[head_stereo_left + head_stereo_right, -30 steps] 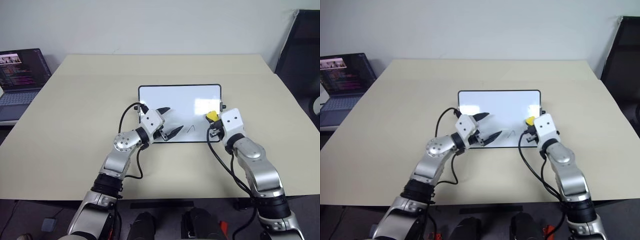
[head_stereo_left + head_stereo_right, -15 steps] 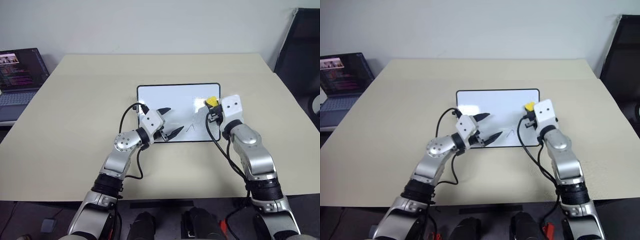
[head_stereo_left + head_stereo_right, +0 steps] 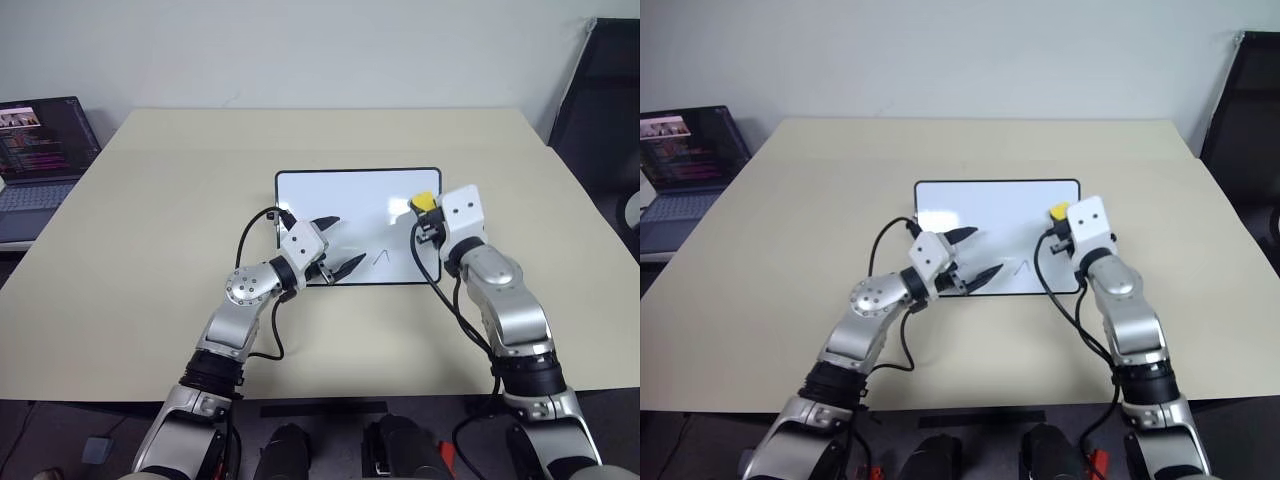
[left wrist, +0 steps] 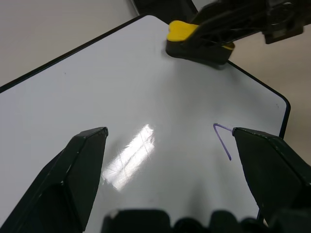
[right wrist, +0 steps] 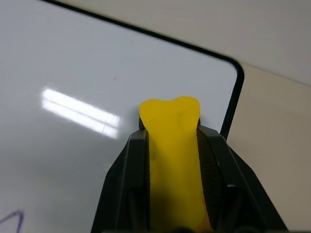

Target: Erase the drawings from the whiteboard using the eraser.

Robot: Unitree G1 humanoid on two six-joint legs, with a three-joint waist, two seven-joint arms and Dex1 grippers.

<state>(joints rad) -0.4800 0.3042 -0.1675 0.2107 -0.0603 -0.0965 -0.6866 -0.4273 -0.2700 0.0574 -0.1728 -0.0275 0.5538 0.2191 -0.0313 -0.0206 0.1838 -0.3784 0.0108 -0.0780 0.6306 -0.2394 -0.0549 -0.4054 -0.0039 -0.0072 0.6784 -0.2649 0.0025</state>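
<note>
The whiteboard point(image 3: 350, 205) lies flat in the middle of the table, white with a thin black frame. One thin dark drawing point(image 3: 380, 257), a small upside-down V, sits near its near edge; it shows again as the drawing point(image 4: 222, 138) in the left wrist view. My right gripper point(image 3: 428, 214) is shut on the yellow-and-black eraser point(image 3: 424, 202), holding it over the board's far right corner, close to the surface. The eraser point(image 5: 174, 145) sticks out between the two fingers. My left gripper point(image 3: 345, 241) hangs open over the board's near left part, holding nothing, left of the drawing.
The tan table point(image 3: 150, 220) has free room all around the board. An open laptop point(image 3: 40, 150) stands off the table's far left. A black chair point(image 3: 612, 110) is at the far right. Black cables loop beside both wrists.
My right gripper has carried the eraser from the middle of the board's right edge to the far right corner. The left gripper has stayed where it was, open.
</note>
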